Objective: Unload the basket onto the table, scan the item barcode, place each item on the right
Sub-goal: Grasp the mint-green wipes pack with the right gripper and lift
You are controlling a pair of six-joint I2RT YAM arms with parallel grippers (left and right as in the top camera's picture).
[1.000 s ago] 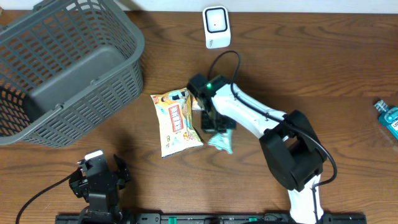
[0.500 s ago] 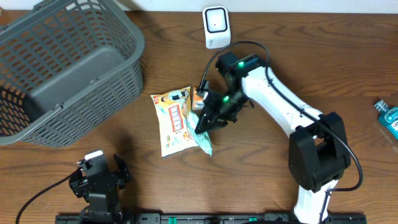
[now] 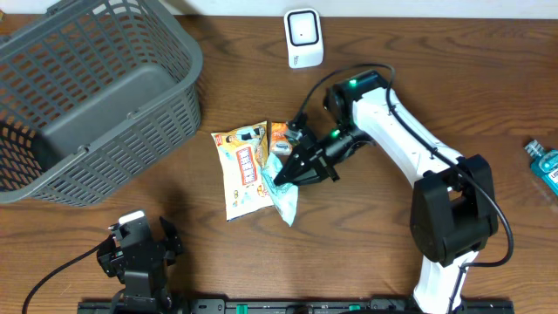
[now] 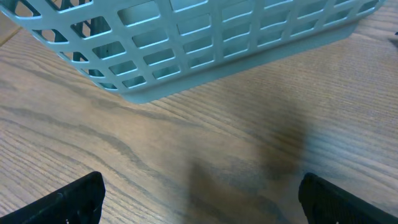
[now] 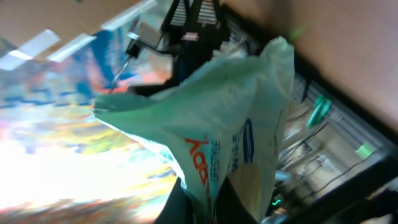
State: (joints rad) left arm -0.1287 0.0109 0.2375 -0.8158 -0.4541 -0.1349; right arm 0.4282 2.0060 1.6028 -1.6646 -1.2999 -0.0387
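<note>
**Packet pinched in the right gripper, mid-table**

The packet (image 3: 284, 199) is pale green. The right wrist view shows it creased, with orange and blue print on one face (image 5: 224, 124). It hangs from the tips of the right gripper (image 3: 280, 180), whose jaws are closed tight on its upper edge. The barcode cannot be made out in any view. Whether its lower end touches the table (image 3: 436, 78) cannot be told.

Just beside the packet, at its 9 o'clock, a yellow snack bag (image 3: 246, 170) lies flat. A small orange pack (image 3: 279, 133) sits at that bag's upper right corner, at 12 o'clock from the packet.

The scanner (image 3: 303, 37), white and upright, stands well apart from the packet at its 12 o'clock, by the far edge. The grey basket (image 3: 166, 131) fills the table's 10 o'clock corner. A blue bottle (image 3: 545, 166) is cut off by the 3 o'clock edge.

The left gripper (image 3: 139, 249) sits at the packet's 8 o'clock, near the front edge. Its jaws are spread fully, with nothing between them but bare wood (image 4: 205, 205).
</note>
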